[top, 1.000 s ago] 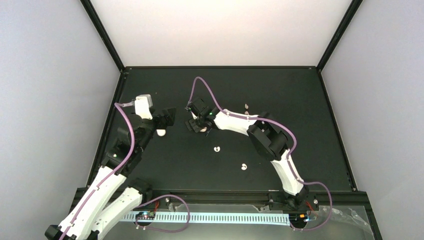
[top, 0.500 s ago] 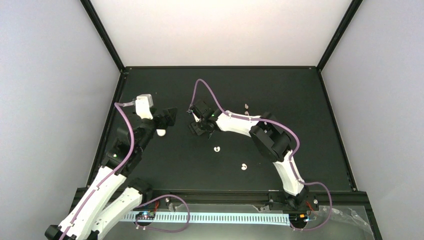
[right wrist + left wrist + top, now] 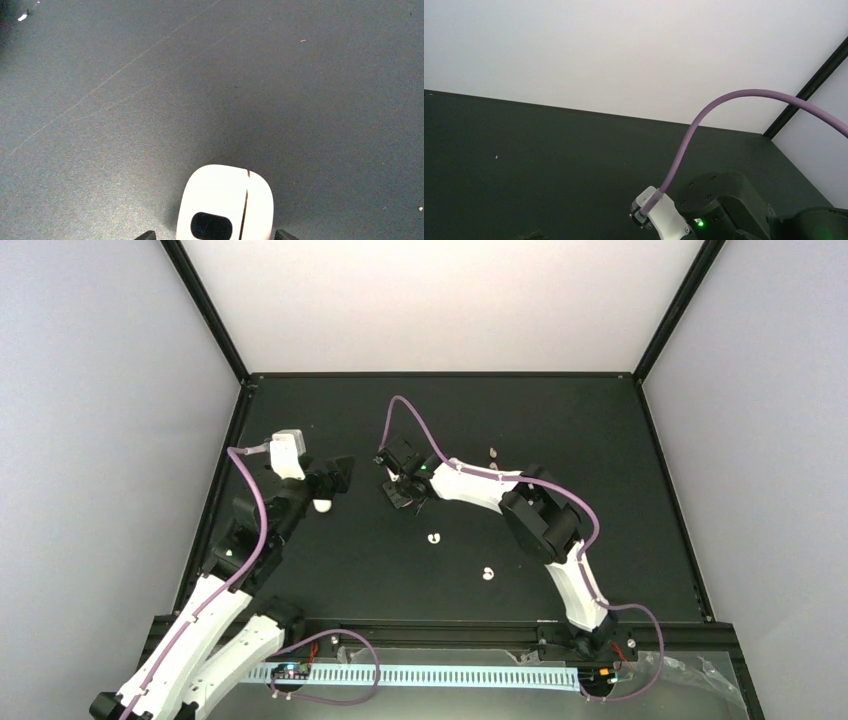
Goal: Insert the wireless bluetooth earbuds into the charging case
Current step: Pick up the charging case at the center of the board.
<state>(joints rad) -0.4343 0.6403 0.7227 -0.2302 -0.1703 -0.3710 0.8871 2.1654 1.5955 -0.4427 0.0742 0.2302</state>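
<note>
Charging case (image 3: 225, 200), between right gripper (image 3: 214, 236) tips; earbuds (image 3: 433, 538) loose nearby — on table (image 3: 600, 440)

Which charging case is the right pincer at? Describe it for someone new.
On the black table, find the right pincer. Between its jaws lies a white rounded charging case. Unlike the tiny loose earbuds nearby, it bears a dark oval and a thin seam.

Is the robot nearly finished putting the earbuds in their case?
Not nearly. Done: nothing yet that I can see. The white case looks closed, and the near earbud, middle earbud and far earbud lie loose on the table. In hand: the right pincer straddles the case, jaws open. Left: open the case and put in each earbud.
</note>
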